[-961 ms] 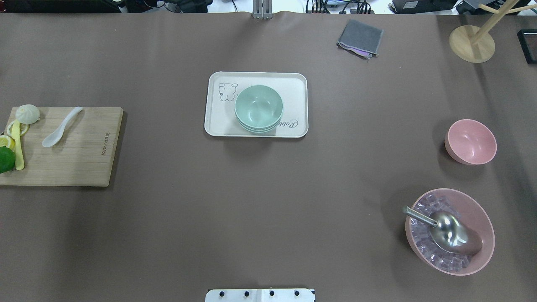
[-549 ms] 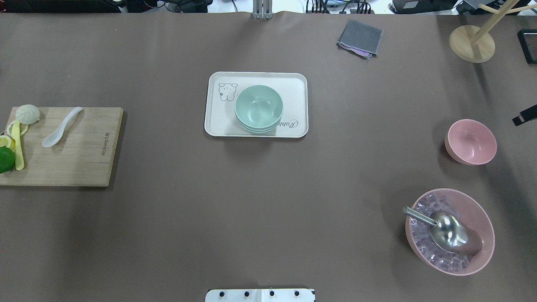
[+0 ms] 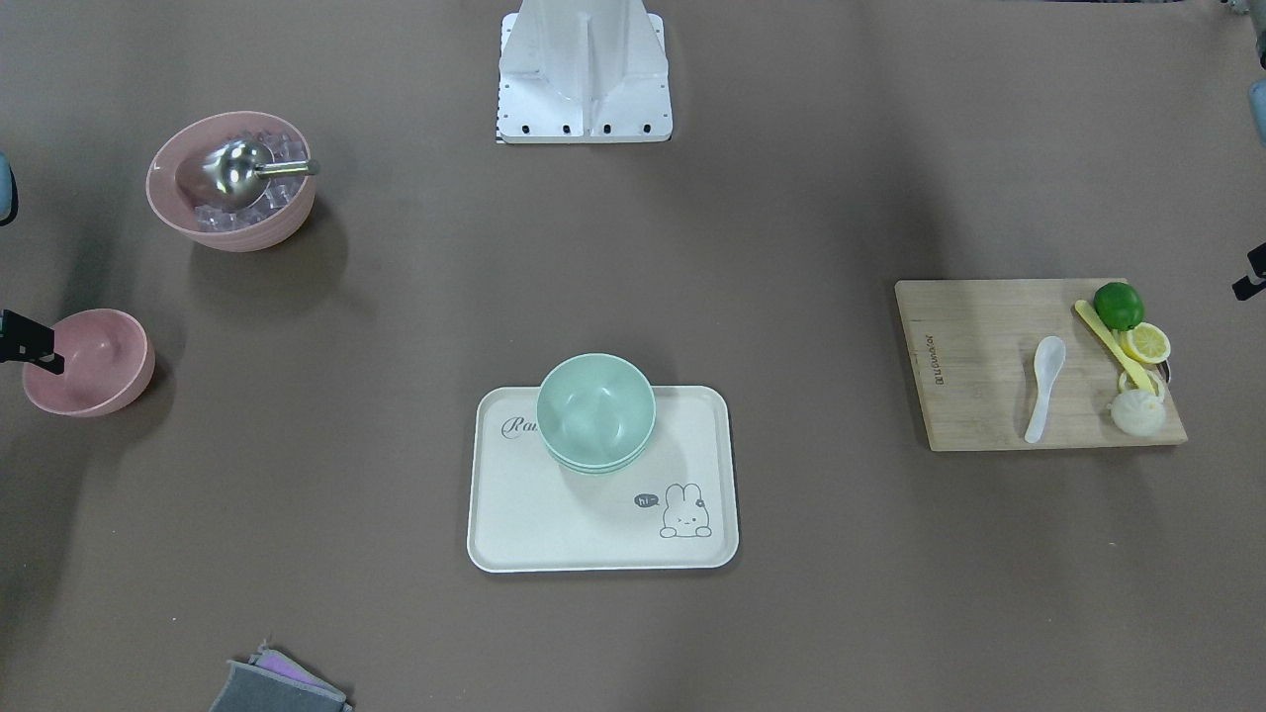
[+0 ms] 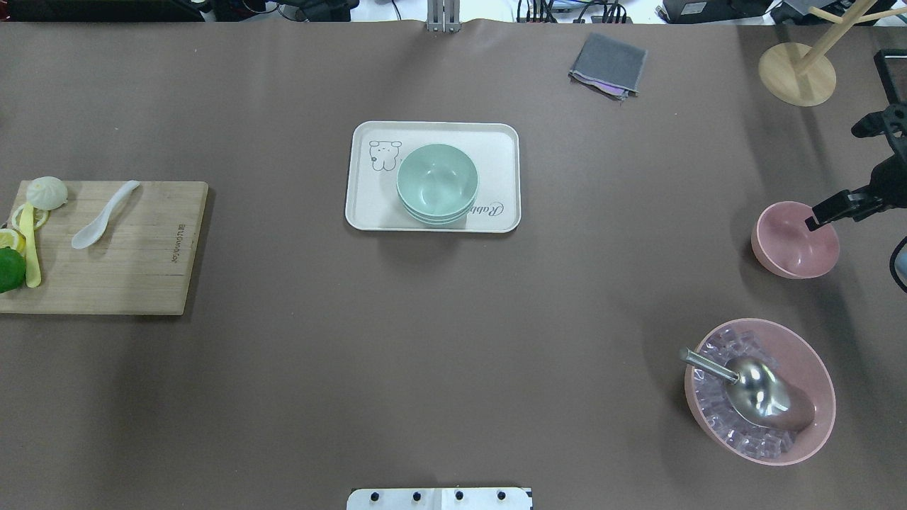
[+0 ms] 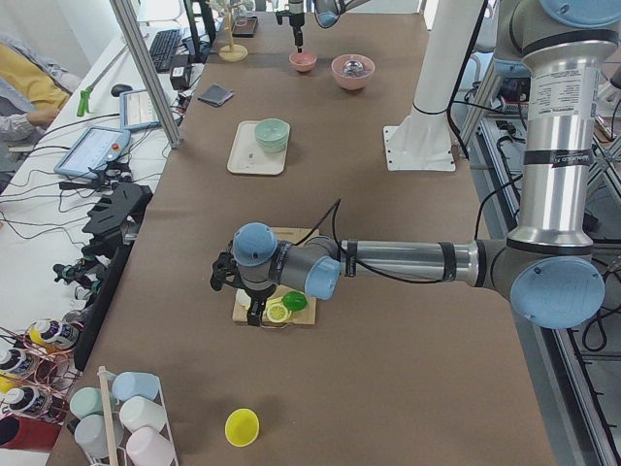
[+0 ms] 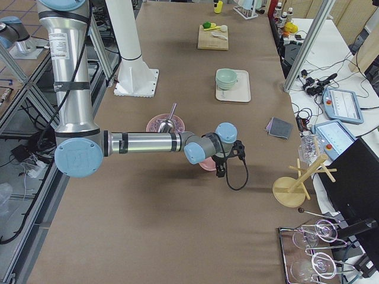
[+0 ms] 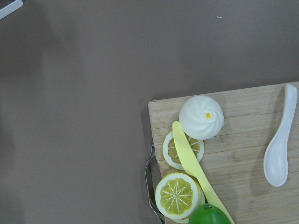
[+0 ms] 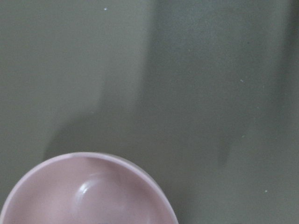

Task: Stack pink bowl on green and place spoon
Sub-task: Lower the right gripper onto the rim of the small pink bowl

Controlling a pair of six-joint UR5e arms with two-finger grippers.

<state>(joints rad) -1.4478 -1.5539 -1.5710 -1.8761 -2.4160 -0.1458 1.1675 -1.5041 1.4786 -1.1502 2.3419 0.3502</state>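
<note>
One pink bowl (image 4: pixel 795 241) is sitting by the right edge of the table (image 4: pixel 567 319), looking light, hard and slippery, so pinching its rim seems best, and I cannot tell if the left gripper (image 5: pixel 248 301) or the right gripper (image 4: pixel 822 216) is open or closed.

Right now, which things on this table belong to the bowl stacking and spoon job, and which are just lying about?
Job: small pink bowl, green bowls on the tray, white spoon on the cutting board.

Lying about: large pink bowl of ice with metal scoop, lime, lemon slices, bun, yellow knife, grey cloth, wooden stand.
</note>
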